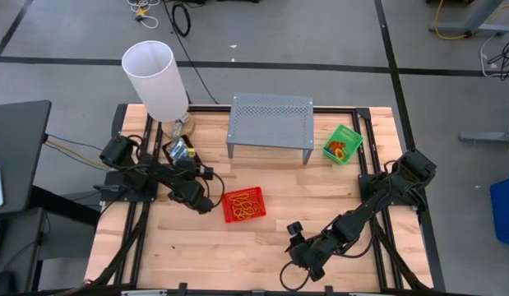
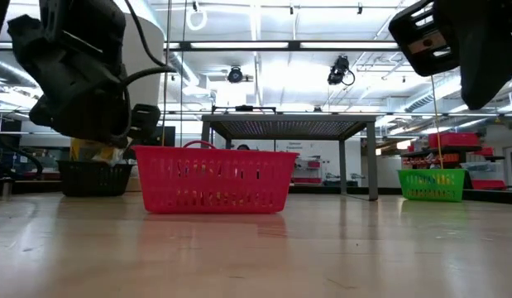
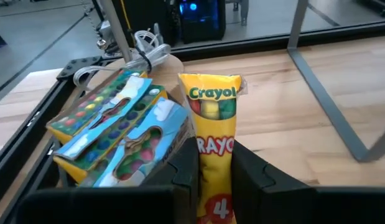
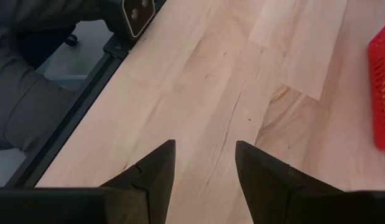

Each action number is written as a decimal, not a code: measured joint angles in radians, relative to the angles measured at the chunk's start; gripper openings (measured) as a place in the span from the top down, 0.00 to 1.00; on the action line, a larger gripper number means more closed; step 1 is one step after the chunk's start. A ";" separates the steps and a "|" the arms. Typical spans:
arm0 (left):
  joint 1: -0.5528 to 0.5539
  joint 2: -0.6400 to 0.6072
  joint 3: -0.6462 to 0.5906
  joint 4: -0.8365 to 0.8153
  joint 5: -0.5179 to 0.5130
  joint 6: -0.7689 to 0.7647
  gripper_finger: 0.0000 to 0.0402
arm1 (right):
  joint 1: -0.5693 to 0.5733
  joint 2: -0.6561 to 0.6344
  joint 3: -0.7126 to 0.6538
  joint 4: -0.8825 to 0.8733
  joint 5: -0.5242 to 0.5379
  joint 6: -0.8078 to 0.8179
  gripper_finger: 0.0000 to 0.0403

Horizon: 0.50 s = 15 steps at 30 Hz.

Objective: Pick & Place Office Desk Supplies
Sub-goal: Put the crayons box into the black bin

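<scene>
Mesh trays: you've got 2 – red tray [image 1: 242, 205], green tray [image 1: 342, 144]
Crayon box [image 3: 215, 143]: 1
Paint packets [image 3: 117, 134]: 2, poss. more, can't tell
Black box [image 2: 93, 177]: 1
Metal stand [image 1: 270, 120]: 1
Lampshade [image 1: 156, 79]: 1
Arms: 2

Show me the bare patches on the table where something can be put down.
Bare wood lies in front of the red mesh tray, toward the left front corner, and between that tray and the green mesh tray, beside the grey stand. The back left is crowded: lampshade, black box, and the left claw gripping the crayon box.
</scene>
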 joint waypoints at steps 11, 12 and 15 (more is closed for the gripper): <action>0.008 0.003 -0.113 0.219 0.020 -0.008 0.73 | -0.033 -0.017 0.001 0.008 -0.049 0.052 0.56; 0.009 0.003 -0.112 0.225 0.023 -0.008 0.71 | -0.034 -0.022 0.001 0.002 -0.050 0.052 0.56; 0.008 -0.003 -0.101 0.223 0.018 -0.006 0.69 | -0.037 -0.038 0.003 0.006 -0.054 0.060 0.56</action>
